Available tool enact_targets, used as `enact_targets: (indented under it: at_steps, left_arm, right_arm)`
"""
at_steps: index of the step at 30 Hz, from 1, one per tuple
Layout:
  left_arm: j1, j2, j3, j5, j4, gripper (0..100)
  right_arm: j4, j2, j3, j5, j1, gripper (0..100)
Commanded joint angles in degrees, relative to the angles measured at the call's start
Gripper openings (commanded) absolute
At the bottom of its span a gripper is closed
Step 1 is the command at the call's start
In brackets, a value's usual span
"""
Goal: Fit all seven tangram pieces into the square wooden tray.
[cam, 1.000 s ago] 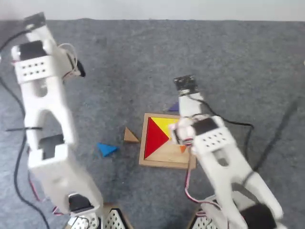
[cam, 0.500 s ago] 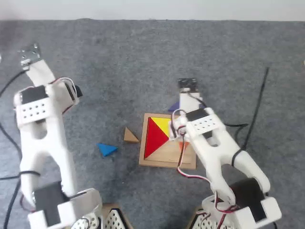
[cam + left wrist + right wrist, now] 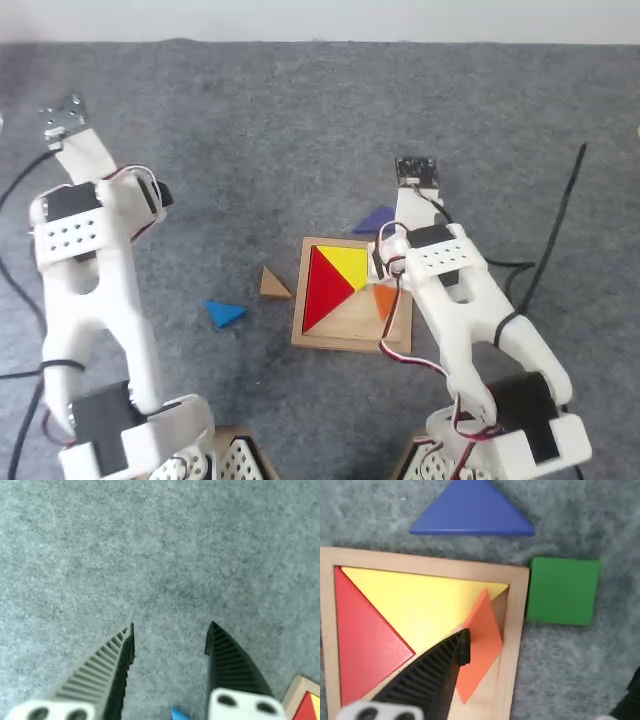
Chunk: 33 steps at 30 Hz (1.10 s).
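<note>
Sliding sideways over the tray [image 3: 345,342], the right arm is uncovering more of the dark blue triangle [image 3: 375,218] than a second ago; its tool [image 3: 545,672] is standing open, one fingertip [image 3: 462,647] touching the orange piece [image 3: 480,650], which is perhaps not lying flat beside the yellow triangle [image 3: 350,262] and red triangle [image 3: 322,285]; the right wrist view is adding a green square [image 3: 563,590] just outside the rim; the left tool [image 3: 171,627] is hanging open over grey bench [image 3: 150,540]; a light blue triangle [image 3: 224,313] and a tan triangle [image 3: 272,284] are lying outside the tray.
</note>
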Motion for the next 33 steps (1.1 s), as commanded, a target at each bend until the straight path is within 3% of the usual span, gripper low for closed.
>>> enact_targets:
  at_steps: [1, 13, 26, 33]
  left_arm:
    - [0.09, -0.97, -0.31, -0.79, -1.23, 23]
    - [2.64, -0.97, 1.01, -0.79, -1.32, 23]
    - [2.73, -0.97, 1.10, -0.79, -1.76, 23]
    - [2.64, -1.05, 2.24, -0.79, -3.25, 23]
  right_arm:
    - [-1.27, 0.84, -0.79, -0.53, 0.48, 47.8]
    - [-1.89, 3.91, -2.11, -0.70, 0.92, 47.8]
    - [-1.10, -12.09, 5.36, -1.67, 1.27, 47.8]
    - [-2.24, -12.70, 9.58, -1.67, 3.38, 47.8]
